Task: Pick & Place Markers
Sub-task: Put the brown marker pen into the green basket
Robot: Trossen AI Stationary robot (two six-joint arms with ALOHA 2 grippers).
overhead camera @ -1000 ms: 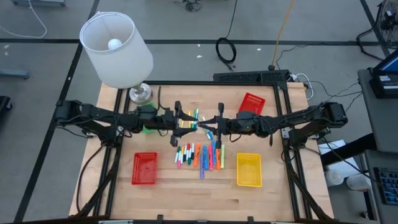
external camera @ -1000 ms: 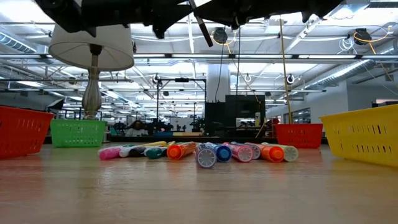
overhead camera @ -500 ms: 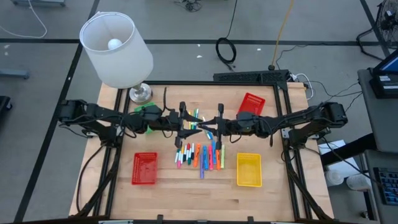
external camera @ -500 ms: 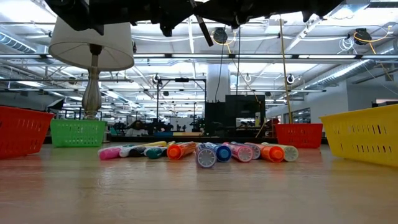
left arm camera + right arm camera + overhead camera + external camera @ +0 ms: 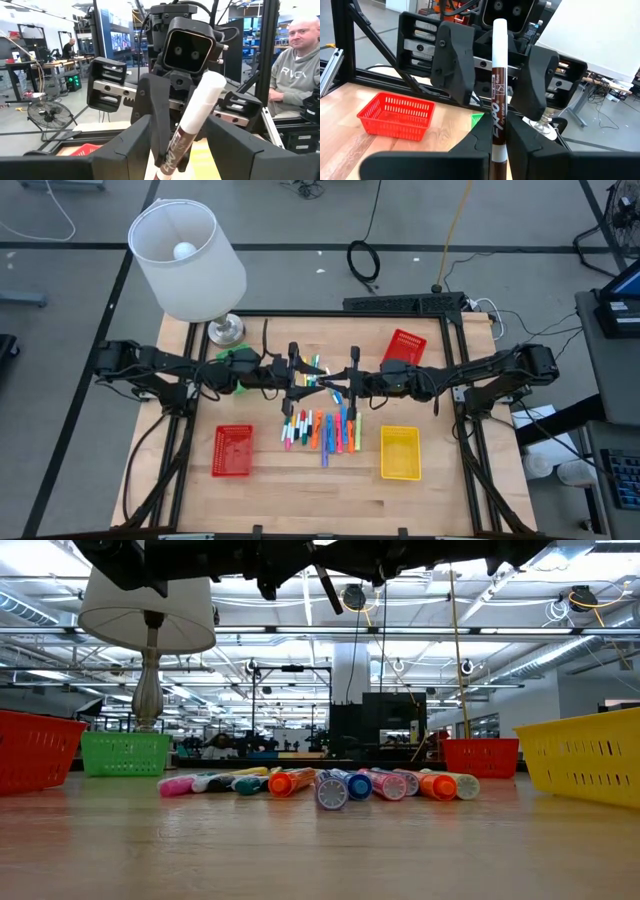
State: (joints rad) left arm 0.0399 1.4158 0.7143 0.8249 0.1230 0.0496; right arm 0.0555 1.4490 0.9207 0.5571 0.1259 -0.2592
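Observation:
A brown-labelled white marker (image 5: 499,75) is up in the air over the middle of the table, held by my right gripper (image 5: 500,127), which is shut on it (image 5: 335,385). My left gripper (image 5: 303,378) faces it from the table's left. It is open, and its fingers (image 5: 135,145) stand on either side of the marker's free part (image 5: 200,107) without touching. Several coloured markers (image 5: 325,430) lie side by side on the table below both grippers, shown as a row (image 5: 330,785) in the low view. My right gripper pinches the marker's brown-labelled barrel (image 5: 499,122) between its two fingers. It comes level from the table's right. The marker runs forward out of the fingers, its white end (image 5: 499,35) toward the left gripper, lifted clear of the table.
A red basket (image 5: 233,450) sits near left and a yellow basket (image 5: 400,452) near right. Another red basket (image 5: 405,345) is far right. A green basket (image 5: 240,356) lies partly under the left arm. A lamp (image 5: 190,260) stands at the far left corner.
My left gripper has moved toward the table's right and closed in on the marker held by the right gripper. It has kept still for the last half second. The right gripper and the marker have not moved.

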